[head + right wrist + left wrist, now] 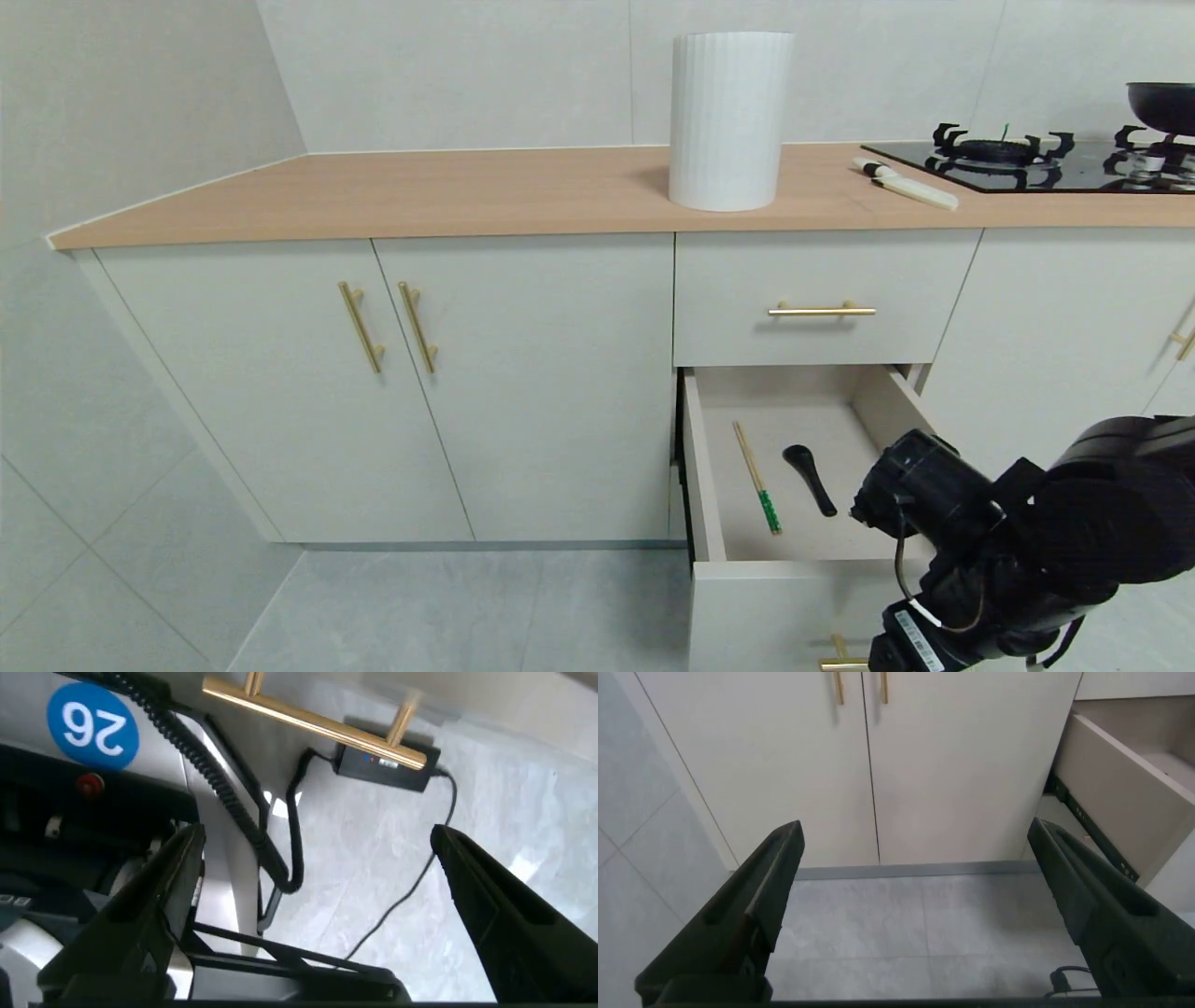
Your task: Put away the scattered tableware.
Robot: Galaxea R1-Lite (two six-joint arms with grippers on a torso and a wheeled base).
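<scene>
The lower drawer [707, 485] stands pulled out. On its floor lie a pair of wooden chopsticks with green ends [758, 478] and a black spoon [810, 479]. A white-handled knife [904, 183] rests on the wooden countertop [420, 191] beside the stove. My right arm [1008, 541] hangs low in front of the drawer's right corner. My right gripper [318, 838] is open and holds nothing, with the drawer front's gold handle [313, 719] beyond it. My left gripper [915, 831] is open and holds nothing, low over the floor facing the cabinet doors, with the drawer's side [1130, 775] off to one side.
A tall white ribbed canister [727, 119] stands on the counter above the drawers. A black gas hob [1036, 163] with a dark pan [1162, 103] is at the back right. The upper drawer [822, 297] and the double cabinet doors [392, 373] are closed. Grey tiled floor lies below.
</scene>
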